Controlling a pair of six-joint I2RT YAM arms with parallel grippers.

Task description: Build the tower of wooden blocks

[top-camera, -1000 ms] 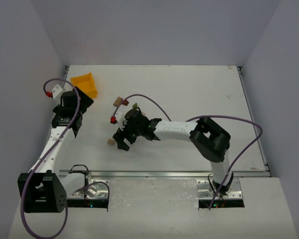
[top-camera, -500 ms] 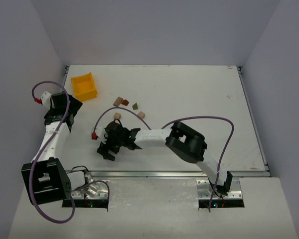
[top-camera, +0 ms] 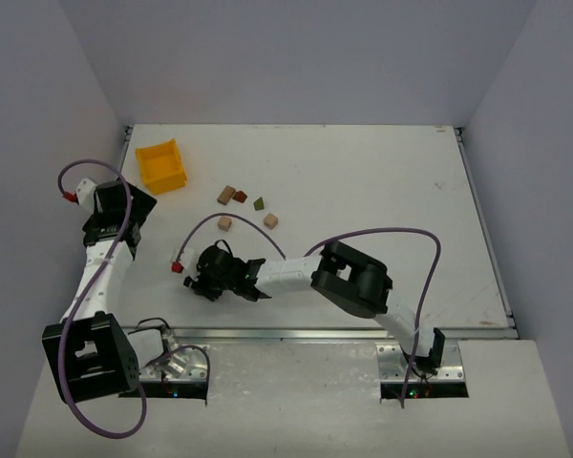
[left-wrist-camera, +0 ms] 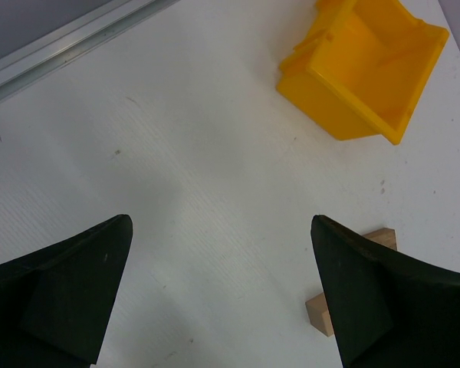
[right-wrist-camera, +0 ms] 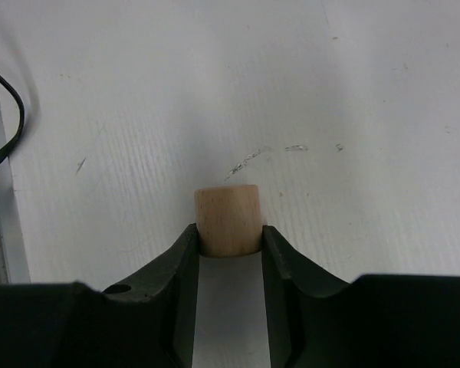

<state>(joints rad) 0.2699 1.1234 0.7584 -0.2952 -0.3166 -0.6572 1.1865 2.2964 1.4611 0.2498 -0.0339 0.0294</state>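
Pale grey walls are enclosing a white tabletop (top-camera: pixel 382 181). From above, the right hand (right-wrist-camera: pixel 230 238) is showing only as a dark shape near the front rail, and its fingers and whatever is between them are hard to make out there. Its wrist camera is giving the clear view: the two dark fingers (right-wrist-camera: pixel 176 261) are pressing narrowly on either side of a tan cylinder block (right-wrist-camera: pixel 228 215), which is resting on the tabletop. In the left wrist view the yellow bin (left-wrist-camera: pixel 360 69) is being cut off by the top edge, and two tan blocks are lying partly hidden behind one finger; which blocks they are I cannot tell. The wood block tower is not yet standing: five loose blocks are lying unstacked on the far left-centre of the tabletop, well apart from the right hand. They are three tan ones (top-camera: pixel 226 195), one dark red (top-camera: pixel 240 197) and one olive green (top-camera: pixel 259 203), and the gripped cylinder is making a sixth. One bin is sitting at the far left. The right arm is stretching low and far across to the left, elbow bent. The left arm is reaching forward along the left edge, and the left hand (left-wrist-camera: pixel 221 226) is hanging wide and holding nothing, just short of the bin.
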